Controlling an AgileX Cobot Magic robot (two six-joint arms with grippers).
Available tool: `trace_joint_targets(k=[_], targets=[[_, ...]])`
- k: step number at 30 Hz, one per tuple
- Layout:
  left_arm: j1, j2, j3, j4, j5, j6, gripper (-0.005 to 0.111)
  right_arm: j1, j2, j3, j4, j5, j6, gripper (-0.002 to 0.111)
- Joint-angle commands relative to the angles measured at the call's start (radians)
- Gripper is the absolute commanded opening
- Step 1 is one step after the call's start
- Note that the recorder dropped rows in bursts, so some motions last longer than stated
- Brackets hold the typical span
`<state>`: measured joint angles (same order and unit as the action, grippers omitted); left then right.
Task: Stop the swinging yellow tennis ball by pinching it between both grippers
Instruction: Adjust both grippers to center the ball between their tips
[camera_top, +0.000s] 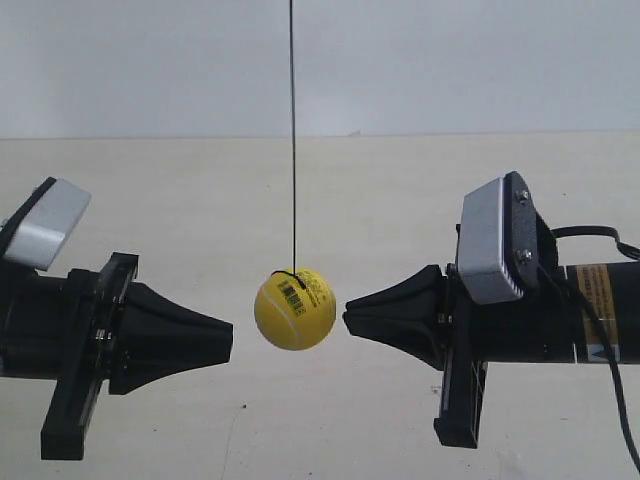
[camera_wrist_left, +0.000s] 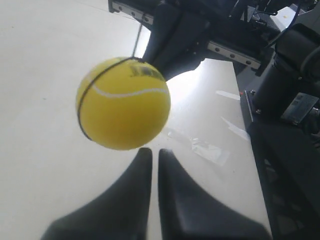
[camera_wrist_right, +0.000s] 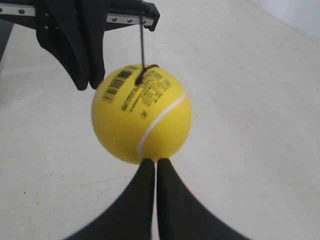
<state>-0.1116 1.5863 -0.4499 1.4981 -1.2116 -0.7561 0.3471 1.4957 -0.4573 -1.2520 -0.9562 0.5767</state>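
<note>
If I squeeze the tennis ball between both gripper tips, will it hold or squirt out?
Probably slips: the yellow tennis ball is round, and the left gripper and right gripper present narrow shut tips, so off-centre contact would likely roll it aside. Hanging from a thin string, it should swing away from any one-sided push.

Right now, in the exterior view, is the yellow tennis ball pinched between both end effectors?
No: a clear gap separates the yellow tennis ball from the end effector at the exterior view's left.
</note>
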Motion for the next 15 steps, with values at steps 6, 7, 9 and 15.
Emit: trace_joint_targets(k=[6,7,9,15], targets=[[-0.006,0.001,-0.004,-0.032,-0.009,0.042,0.005,0.001,-0.009,-0.005,-0.011,-0.037,-0.004,0.0],[-0.006,0.001,-0.004,-0.038,-0.009,0.046,0.005,0.001,-0.009,-0.005,-0.011,-0.043,-0.01,0.0],[-0.006,0.001,-0.004,-0.045,-0.009,0.064,0.005,0.001,-0.009,-0.005,-0.003,-0.044,-0.016,0.0],[-0.006,0.001,-0.004,-0.072,-0.009,0.091,0.005,0.001,-0.009,-0.005,0.035,0.005,-0.042,0.0]])
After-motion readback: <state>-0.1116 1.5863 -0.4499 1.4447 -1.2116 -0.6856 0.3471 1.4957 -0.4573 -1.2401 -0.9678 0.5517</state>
